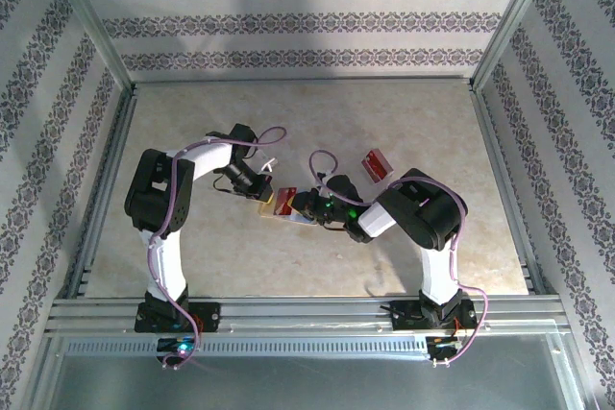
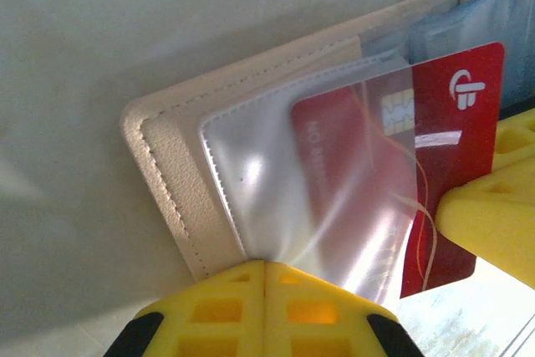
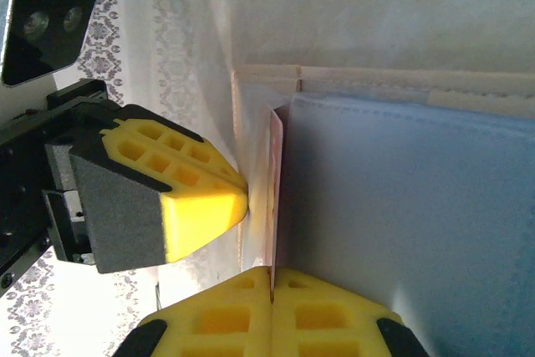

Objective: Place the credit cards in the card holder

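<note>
Now left end effector [image 2: 266, 267], closed, pins the sleeve [image 2: 267, 181]; right end effector [image 3: 272, 273], clamped on the card [image 2: 468, 131], should slide it straight in.

We see a pale beige tabletop [image 1: 192, 132] with faint marbled mottling, closed in by 3 walls. The back wall [image 1: 307, 21] carries 3 horizontal bands of dark ornament on white. The left wall [image 1: 38, 93] and right wall [image 1: 577, 112] bear the same pattern in slanting strips. At the back corners stand 2 metal uprights, the left post [image 1: 88, 16] and the right post [image 1: 512, 16]. Along the near edge lies a silver rail [image 1: 307, 312]. Just below it we find a slotted strip [image 1: 307, 345], perhaps a vent, then a plain grey sheet [image 1: 307, 381]. In the right wrist view we catch patterned wallpaper [image 3: 171, 14], washed out by glare.
</note>
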Robot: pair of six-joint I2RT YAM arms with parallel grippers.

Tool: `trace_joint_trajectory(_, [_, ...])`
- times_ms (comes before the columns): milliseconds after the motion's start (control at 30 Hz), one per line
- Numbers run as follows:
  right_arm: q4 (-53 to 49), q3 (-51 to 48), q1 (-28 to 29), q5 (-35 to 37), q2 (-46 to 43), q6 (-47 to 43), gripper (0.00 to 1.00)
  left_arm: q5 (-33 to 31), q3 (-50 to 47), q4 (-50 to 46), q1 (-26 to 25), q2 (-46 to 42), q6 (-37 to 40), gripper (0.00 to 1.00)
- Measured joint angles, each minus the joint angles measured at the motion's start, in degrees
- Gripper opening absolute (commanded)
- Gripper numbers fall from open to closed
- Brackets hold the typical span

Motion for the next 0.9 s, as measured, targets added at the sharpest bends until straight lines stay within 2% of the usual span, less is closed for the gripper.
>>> trace_joint_trajectory(133, [-7.02, 0.81, 0.24, 1.01, -2.84, -2.23, 0.15, -0.09, -0.39, 0.00, 0.00, -0.31, -0.02, 0.00])
trace_joint_trajectory(300, [-21.49, 3.15, 0.26, 2.64, -8.50, -7.21, 0.22, -0.11, -0.63, 0.00, 0.00, -0.52, -0.02, 0.00])
trace_joint_trajectory(500, [-34.07, 6.93, 1.01, 4.55, -11.78, -12.09, 0.23, -0.11, -0.74, 0.00, 0.00, -0.55, -0.02, 0.00])
trace_joint_trajectory(800, [-41.90, 8.92, 1.25, 6.25, -11.76, -13.40, 0.25, -0.13, -0.81, 0.00, 0.00, -0.74, -0.02, 0.00])
trace_joint_trajectory(900, [-43.67, 9.64, 1.38, 7.06, -11.76, -14.25, 0.22, -0.13, -0.90, 0.02, 0.00, -0.74, -0.02, 0.00])
